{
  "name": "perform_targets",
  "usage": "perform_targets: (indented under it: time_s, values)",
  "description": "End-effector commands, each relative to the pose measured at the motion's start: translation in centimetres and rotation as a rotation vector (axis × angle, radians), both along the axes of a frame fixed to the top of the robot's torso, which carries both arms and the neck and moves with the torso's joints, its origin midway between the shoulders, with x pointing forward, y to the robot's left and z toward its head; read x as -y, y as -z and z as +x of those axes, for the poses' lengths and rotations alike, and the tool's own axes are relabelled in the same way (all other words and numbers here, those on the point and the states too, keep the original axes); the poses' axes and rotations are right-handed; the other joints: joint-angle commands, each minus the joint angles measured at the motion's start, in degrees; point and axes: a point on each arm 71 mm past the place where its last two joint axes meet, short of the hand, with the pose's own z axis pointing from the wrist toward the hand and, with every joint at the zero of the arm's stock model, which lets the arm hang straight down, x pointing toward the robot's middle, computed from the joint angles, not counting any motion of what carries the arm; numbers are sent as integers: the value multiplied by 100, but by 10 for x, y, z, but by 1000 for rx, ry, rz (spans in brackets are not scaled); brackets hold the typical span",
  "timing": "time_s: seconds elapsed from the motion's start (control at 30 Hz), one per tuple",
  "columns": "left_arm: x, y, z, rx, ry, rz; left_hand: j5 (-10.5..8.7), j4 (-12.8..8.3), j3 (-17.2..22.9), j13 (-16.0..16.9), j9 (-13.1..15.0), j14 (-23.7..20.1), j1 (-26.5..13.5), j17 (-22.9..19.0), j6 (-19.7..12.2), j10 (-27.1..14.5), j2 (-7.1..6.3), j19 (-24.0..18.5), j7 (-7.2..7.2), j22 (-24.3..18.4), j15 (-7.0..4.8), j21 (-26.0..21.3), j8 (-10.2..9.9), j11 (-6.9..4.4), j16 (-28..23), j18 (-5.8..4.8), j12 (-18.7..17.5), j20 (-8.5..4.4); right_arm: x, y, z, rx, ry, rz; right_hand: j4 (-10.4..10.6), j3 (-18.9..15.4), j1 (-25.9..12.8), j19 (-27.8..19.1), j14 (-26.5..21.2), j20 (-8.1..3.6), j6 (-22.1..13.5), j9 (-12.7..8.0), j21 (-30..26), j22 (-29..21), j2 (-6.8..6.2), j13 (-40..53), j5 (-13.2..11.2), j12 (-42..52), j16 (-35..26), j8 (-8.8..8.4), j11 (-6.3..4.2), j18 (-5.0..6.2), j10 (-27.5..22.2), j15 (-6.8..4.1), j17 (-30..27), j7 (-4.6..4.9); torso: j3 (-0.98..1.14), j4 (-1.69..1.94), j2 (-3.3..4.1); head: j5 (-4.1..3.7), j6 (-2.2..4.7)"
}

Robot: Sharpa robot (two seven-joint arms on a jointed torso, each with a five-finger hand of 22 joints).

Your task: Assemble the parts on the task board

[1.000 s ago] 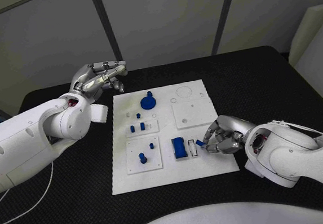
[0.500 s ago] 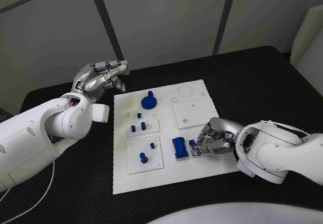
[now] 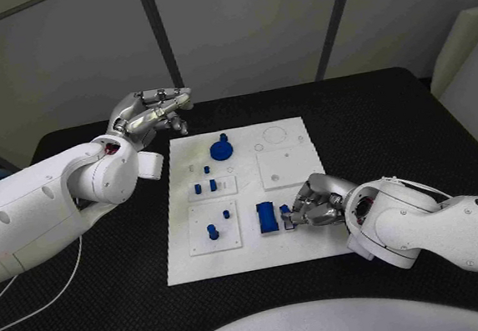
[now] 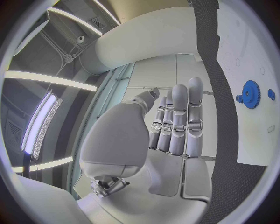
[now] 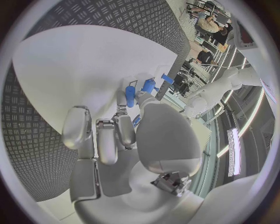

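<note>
We see the right hand (image 3: 318, 202) on the board (image 3: 252, 252), fingers curled at a blue part (image 3: 268, 217); whether it grips, we cannot tell. Left hand (image 3: 152, 111) hovers beyond the board, fingers loosely curled, empty.

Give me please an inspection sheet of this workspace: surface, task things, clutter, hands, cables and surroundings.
Surface: black table, textured top.
Task things: white task board in the middle of the table; blue gear at its far end; small blue pegs mid-board; blue block near the right hand.
Clutter: nothing seen.
Hands: left hand raised beside the board's far left corner, holding nothing, fingers straight in its wrist view; right hand low on the board's near right part, fingers curled beside a small blue part; grip cannot be told.
Cables: thin white cable on the table's left.
Surroundings: grey wall panels behind.
</note>
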Motion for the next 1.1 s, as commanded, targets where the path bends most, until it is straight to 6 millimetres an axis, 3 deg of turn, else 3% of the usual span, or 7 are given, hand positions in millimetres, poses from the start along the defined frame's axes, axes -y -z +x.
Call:
perform_targets:
  time_s: [0.03,0.3,0.4,0.67,1.1]
  values:
    - [1,-2,0,1,13,-8,-11,-5,-44,4,-5,-39,-31,-9,-46,-43,35,12,-13,-9,-3,-19,5,11,39,-27,27,33,-5,1,-3,-14,-32,-12,10,-61,-75,47,500,-16,71,35,19,9,-13,323,28,45,23,53,-27,-35,28,-48,1106,-9,4,-7,0,-4,0]
    - [1,-1,0,0,15,-8,-11,-5,-44,4,-5,-39,-31,-9,-46,-43,35,12,-13,-9,-3,-19,5,11,39,-27,27,33,-9,0,-4,-13,-57,-9,75,-258,-269,53,502,-33,97,89,21,19,-39,366,20,97,28,119,-43,-38,61,-64,1116,-26,5,-6,2,-4,4]
    - [1,-1,1,-2,16,-8,-10,-5,-44,4,-5,-40,-27,-12,-49,-46,37,12,-12,-10,-2,-20,6,12,41,-27,30,35,-10,0,-4,-9,-58,-4,93,-402,-487,51,502,-35,87,106,16,17,19,371,50,97,28,133,-37,-38,62,-60,1115,-20,5,-6,1,-17,16]
    - [0,0,2,-5,17,-7,-10,-8,-44,4,-6,-42,-22,-13,-51,-48,36,12,-12,-11,-1,-21,8,13,42,-27,32,35,-9,-2,-5,5,-57,-1,101,-747,-916,54,502,-33,68,138,14,25,133,387,-183,103,28,165,-39,-39,68,-61,1116,-26,5,-6,0,-24,18]
    - [-1,1,2,-6,14,-6,-10,-10,-45,4,-6,-43,-18,-15,-53,-50,36,12,-12,-12,-1,-22,9,13,43,-27,33,36,-4,-5,-6,34,-62,-21,94,-801,-949,53,501,-34,64,147,12,24,161,394,-148,108,26,173,-42,-38,70,-64,1113,-32,8,-8,-1,-22,12]
